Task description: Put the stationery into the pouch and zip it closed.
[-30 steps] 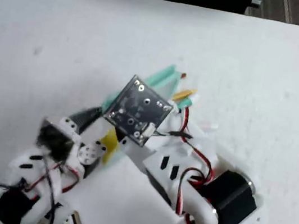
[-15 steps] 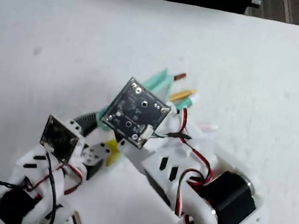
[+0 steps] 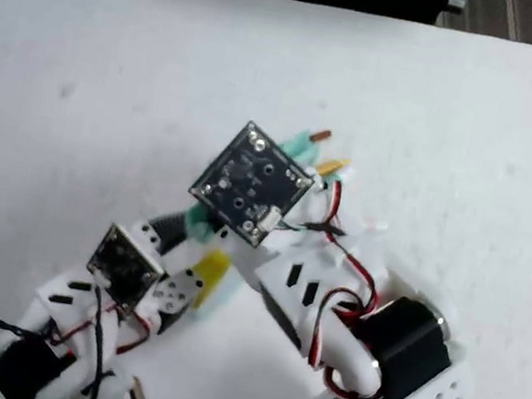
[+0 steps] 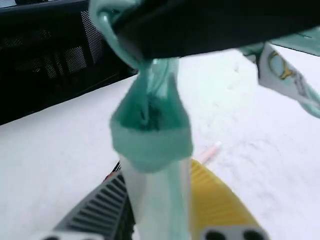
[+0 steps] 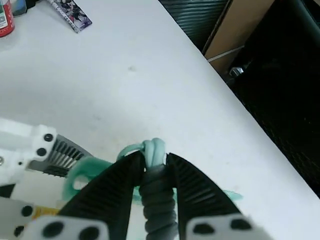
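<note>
The teal pouch [image 3: 302, 146] lies at mid table, mostly hidden under the right arm's camera board. Two pen ends, one brown [image 3: 322, 135] and one yellow [image 3: 333, 167], stick out of its far end. In the left wrist view my left gripper [image 4: 156, 200] is shut on a bunched corner of the pouch [image 4: 150, 127], held between a grey ridged finger [image 4: 100, 207] and a yellow one [image 4: 215, 205]. My right gripper [image 5: 155, 167] is shut on the pouch's zip pull [image 5: 159, 200], with its teal loop [image 5: 152, 147] poking out above the black fingers.
Both arms crowd the table's near edge, the left arm [image 3: 73, 331] and the right arm [image 3: 382, 360] close together. A red can [image 5: 4, 17] and a small printed packet [image 5: 70, 12] stand far off on the white table [image 3: 117, 54].
The left arm has shifted right, toward the pouch. The right arm's camera board has moved farther away over the pouch, so less of the teal shows.
</note>
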`<state>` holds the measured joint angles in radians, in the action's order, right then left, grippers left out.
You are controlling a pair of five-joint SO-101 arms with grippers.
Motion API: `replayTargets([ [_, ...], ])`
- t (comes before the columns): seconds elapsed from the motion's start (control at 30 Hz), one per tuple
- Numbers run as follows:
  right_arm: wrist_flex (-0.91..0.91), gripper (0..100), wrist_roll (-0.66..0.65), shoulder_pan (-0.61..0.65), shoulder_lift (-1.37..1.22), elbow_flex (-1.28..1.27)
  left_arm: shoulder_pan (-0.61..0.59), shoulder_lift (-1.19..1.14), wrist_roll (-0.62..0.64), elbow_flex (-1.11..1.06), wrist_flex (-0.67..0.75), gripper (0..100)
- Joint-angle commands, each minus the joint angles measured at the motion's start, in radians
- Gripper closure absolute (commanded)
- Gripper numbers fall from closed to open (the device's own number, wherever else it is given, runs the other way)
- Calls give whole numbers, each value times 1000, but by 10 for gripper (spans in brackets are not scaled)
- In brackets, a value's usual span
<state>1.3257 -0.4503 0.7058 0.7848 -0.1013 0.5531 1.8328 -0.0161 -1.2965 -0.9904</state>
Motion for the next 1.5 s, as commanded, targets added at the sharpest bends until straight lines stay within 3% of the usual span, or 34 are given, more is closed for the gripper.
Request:
replayTargets([
  [0.0, -35, 982, -9, -104, 2, 9, 35, -4, -14, 83, -118, 876],
  [0.47, -47, 982, -11, -263, -68, 8, 33, -4, -23, 63, -137, 877],
  [0.63, -107, 982, -11, -344, -140, 14, 33, -4, -71, 54, -127, 982],
  [0.9, -166, 982, -11, -415, -148, 14, 33, -4, -107, 48, -123, 969],
  [1.1, -219, 982, -5, -456, -150, 9, 33, -4, -110, 48, -124, 969],
  [1.33, -153, 976, -8, -427, -139, 11, 21, -4, -107, 48, -121, 969],
  [1.4, -96, 906, -3, -414, -134, 23, -16, -4, -107, 48, -107, 969],
  [1.47, -28, 762, -2, -384, -108, 35, -62, -4, -106, 48, -89, 969],
])
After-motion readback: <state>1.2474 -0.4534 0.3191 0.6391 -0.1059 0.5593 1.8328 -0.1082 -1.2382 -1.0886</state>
